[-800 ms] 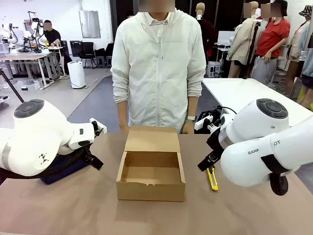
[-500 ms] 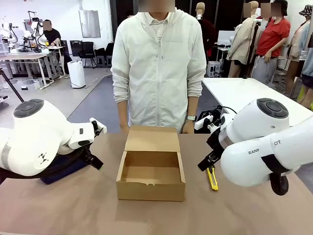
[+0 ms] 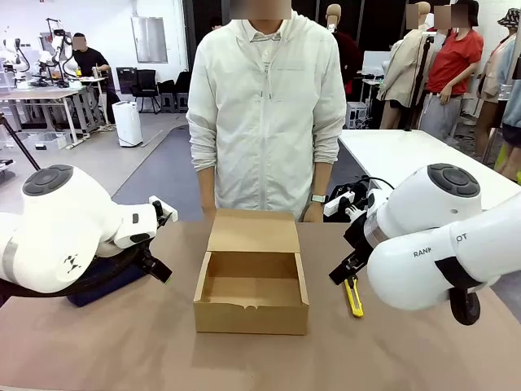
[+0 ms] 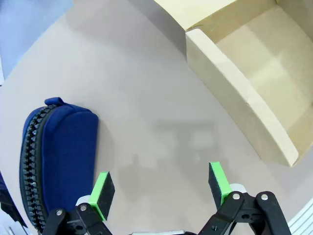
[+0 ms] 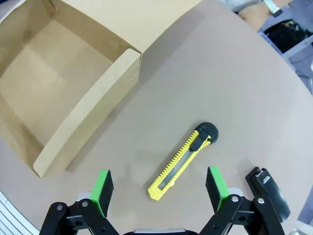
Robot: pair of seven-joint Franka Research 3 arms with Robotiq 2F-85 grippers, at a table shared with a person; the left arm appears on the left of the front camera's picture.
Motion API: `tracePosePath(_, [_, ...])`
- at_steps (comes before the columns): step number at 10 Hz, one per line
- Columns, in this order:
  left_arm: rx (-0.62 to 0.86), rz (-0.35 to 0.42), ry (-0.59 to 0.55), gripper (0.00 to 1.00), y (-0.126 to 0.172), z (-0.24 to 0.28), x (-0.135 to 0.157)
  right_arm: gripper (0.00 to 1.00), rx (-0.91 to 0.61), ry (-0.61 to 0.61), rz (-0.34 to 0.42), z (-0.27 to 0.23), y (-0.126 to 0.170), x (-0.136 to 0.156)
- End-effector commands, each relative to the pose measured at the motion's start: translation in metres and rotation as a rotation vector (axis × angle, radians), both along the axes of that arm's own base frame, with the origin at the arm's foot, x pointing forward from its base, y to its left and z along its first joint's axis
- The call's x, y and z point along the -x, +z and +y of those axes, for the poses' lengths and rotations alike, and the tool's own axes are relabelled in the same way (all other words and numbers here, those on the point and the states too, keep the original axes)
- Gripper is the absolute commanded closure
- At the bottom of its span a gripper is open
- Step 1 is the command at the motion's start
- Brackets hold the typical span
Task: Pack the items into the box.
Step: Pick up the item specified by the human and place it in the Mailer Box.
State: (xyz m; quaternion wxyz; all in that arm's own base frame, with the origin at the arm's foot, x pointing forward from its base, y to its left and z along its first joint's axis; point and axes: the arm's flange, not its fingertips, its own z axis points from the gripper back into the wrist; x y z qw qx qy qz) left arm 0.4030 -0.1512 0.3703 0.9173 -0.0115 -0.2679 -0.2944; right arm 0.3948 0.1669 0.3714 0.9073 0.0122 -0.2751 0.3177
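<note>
The box [image 3: 252, 285] stands open in the middle of the table, its flap lid tilted back toward the person; nothing lies inside. The navy pouch [image 4: 57, 155] lies to its left, partly under my left arm [image 3: 65, 228]. My left gripper [image 4: 161, 185] hovers open over bare table between the pouch and the box [image 4: 244, 83]. Right of the box [image 5: 63, 83], my right gripper [image 5: 159, 188] hangs open above the yellow utility knife [image 5: 182, 161]. The black stapler [image 5: 268, 191] lies just beyond its right finger.
The person [image 3: 264, 106] stands at the far edge with both hands resting behind the box lid. The utility knife [image 3: 354, 297] lies between the box and my right arm [image 3: 431, 244]. Bare brown table runs along the front of the box.
</note>
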Motion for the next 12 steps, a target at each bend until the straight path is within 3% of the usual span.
tracePosePath(1, [0.0,-0.001,0.0,0.0,0.0,0.0,0.0,0.0,0.0,0.0,0.0,0.0,0.0,0.0])
tracePosePath(9, [0.0,0.0,0.0,0.0,0.0,0.0,0.0,0.0,0.0,0.0,0.0,0.0,0.0,0.0])
tracePosePath(10, [0.03,0.038,-0.097,0.0,0.019,0.009,0.004,0.0,-0.049,-0.037,0.082,-0.004,0.012,-0.006])
tracePosePath(11, [0.202,0.168,-0.253,0.0,0.046,0.018,0.008,0.0,-0.15,-0.066,0.162,-0.015,0.034,-0.011])
tracePosePath(12, [0.307,0.263,-0.109,0.0,0.078,0.019,0.004,0.0,-0.281,-0.123,0.233,-0.033,0.064,-0.017])
